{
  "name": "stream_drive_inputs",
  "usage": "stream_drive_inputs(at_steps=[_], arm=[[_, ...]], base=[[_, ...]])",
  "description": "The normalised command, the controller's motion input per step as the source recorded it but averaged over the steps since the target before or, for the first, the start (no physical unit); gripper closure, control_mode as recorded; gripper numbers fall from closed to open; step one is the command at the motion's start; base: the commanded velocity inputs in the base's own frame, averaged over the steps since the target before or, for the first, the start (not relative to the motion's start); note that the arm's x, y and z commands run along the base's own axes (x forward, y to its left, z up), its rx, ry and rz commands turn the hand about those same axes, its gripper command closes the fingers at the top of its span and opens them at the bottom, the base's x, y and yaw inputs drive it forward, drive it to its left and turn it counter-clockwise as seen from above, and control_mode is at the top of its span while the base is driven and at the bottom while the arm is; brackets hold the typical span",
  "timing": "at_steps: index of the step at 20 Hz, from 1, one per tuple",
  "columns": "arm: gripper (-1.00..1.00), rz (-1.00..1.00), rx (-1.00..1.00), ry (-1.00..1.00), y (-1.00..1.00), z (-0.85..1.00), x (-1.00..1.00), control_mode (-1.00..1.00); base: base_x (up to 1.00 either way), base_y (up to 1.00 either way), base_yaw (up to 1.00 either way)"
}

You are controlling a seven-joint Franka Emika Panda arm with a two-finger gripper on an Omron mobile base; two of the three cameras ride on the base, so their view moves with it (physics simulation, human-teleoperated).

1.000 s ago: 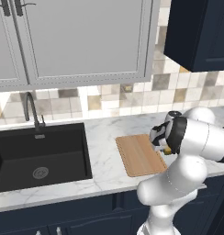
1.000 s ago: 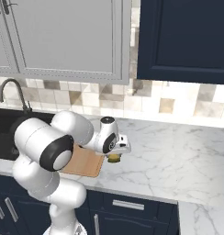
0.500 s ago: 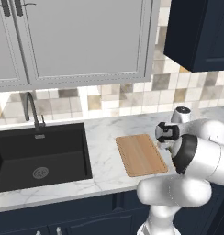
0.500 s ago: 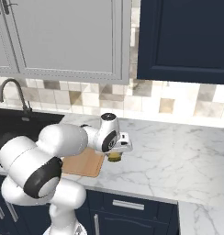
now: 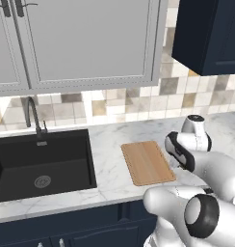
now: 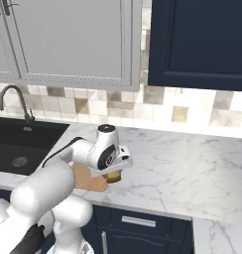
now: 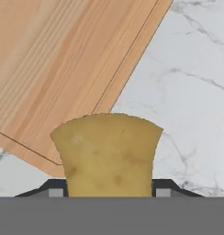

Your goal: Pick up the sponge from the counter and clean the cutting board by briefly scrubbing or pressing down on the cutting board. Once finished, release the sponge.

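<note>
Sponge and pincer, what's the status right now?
Pincer shut on sponge. Sponge beside cutting board corner, over the counter. Nothing in the way.

Sponge (image 7: 109,153) is covering cutting board (image 7: 63,69) corner in hand view; board is running off top/left edges. Arm is hiding board's left part, right base view.
</note>
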Motion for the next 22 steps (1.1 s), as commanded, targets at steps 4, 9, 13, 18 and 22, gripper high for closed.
stream_drive_inputs(at_steps=[4,9,13,18,22], arm=[[1.00,0.35,0.00,0.04,0.51,0.01,-0.51,-1.00],[1.00,0.38,0.00,0.00,0.24,-0.24,-0.23,-1.00],[1.00,0.22,0.00,0.00,0.01,-0.27,0.00,-1.00],[1.00,0.10,0.00,0.01,0.03,-0.03,0.00,-1.00],[1.00,0.11,-0.01,0.06,0.17,-0.05,0.00,-1.00]], base=[[0.00,0.00,0.00],[0.00,0.00,0.00],[0.00,0.00,0.00],[0.00,0.00,0.00],[0.00,0.00,0.00]])
